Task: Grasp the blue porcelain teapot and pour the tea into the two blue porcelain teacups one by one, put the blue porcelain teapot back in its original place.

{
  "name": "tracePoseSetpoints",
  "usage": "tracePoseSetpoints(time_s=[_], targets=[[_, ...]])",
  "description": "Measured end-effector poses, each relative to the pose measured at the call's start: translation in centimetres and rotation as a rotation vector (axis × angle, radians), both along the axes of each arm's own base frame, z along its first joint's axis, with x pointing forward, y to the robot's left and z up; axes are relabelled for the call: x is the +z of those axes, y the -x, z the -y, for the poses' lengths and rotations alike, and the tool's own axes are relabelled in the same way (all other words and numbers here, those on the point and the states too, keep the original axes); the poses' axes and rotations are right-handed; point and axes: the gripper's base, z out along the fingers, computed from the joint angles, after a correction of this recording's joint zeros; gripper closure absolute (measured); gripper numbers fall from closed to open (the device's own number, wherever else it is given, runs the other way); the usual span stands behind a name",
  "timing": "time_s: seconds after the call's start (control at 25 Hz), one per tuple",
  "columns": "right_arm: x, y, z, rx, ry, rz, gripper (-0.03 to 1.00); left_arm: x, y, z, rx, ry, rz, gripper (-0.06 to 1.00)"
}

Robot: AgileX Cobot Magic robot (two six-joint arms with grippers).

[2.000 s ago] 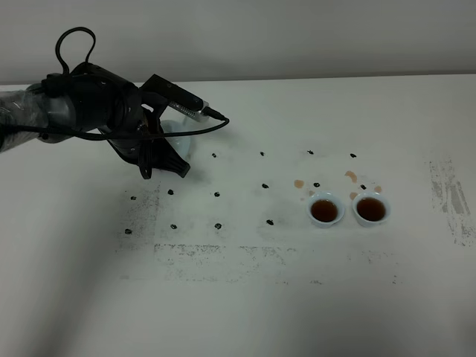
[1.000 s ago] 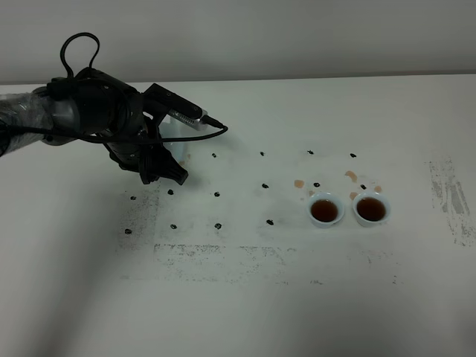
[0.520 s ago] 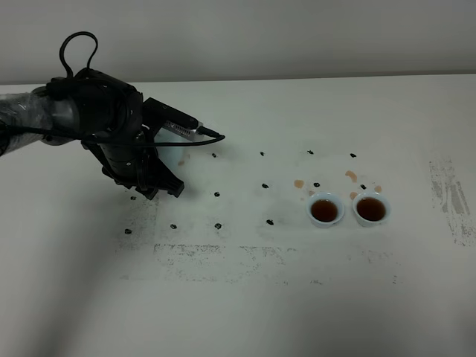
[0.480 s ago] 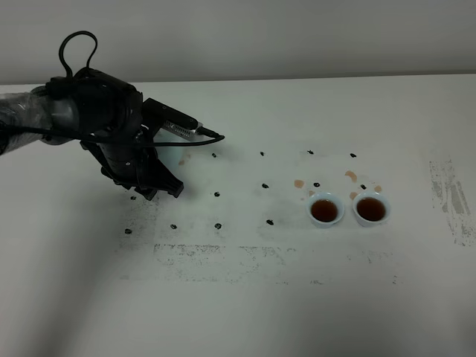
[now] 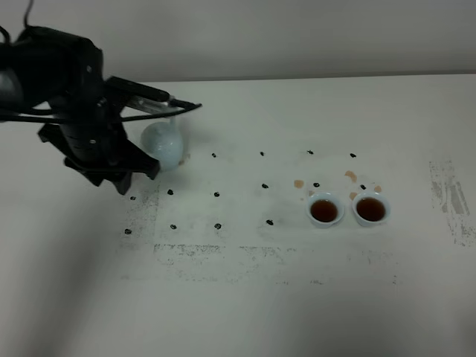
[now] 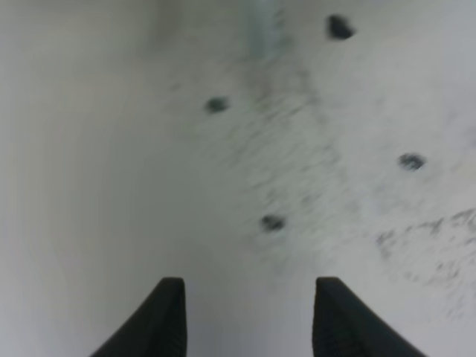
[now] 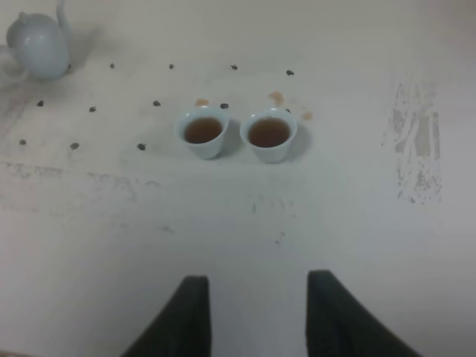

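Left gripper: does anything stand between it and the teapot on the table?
Nothing visible does. The teapot stands on the table right beside the left gripper, whose fingers are apart with only bare, speckled tabletop between them. The two filled teacups sit far off to the other side.

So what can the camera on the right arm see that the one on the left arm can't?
Only the right wrist view clearly shows the blue porcelain teapot and the two blue porcelain teacups, both holding dark tea, with brownish drips beside them. Only the left wrist view shows the left hand, open, with nothing between its fingers, well above the table. Both show the pale tabletop with its small black dots and scuffed patches.
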Motion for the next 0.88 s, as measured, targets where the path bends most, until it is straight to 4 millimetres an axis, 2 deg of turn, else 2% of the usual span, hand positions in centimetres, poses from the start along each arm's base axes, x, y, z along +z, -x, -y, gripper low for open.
tracePoseSetpoints(time_s=[0.12,0.2,0.28,0.4,0.52,0.64,0.76,0.88], targets=[[0.0,0.0,0.0,0.000,0.000,0.000,0.67,4.4,1.2,-2.8,0.067,-0.023,0.064,0.56],[0.0,0.0,0.0,0.000,0.000,0.000,0.67,7.9,2.9,-4.2,0.106,-0.051,0.125,0.56],[0.0,0.0,0.0,0.000,0.000,0.000,0.67,11.3,5.7,-5.6,0.156,-0.087,0.200,0.56],[0.0,0.0,0.0,0.000,0.000,0.000,0.67,15.4,11.7,-7.8,0.238,-0.105,0.360,0.56],[0.0,0.0,0.0,0.000,0.000,0.000,0.67,16.6,17.3,-9.7,0.296,-0.100,0.486,0.56],[0.0,0.0,0.0,0.000,0.000,0.000,0.67,16.1,21.7,-11.6,0.362,-0.098,0.563,0.56],[0.0,0.0,0.0,0.000,0.000,0.000,0.67,14.0,25.3,-13.0,0.451,-0.098,0.545,0.56],[0.0,0.0,0.0,0.000,0.000,0.000,0.67,11.6,28.3,-13.3,0.502,-0.050,0.500,0.56]])
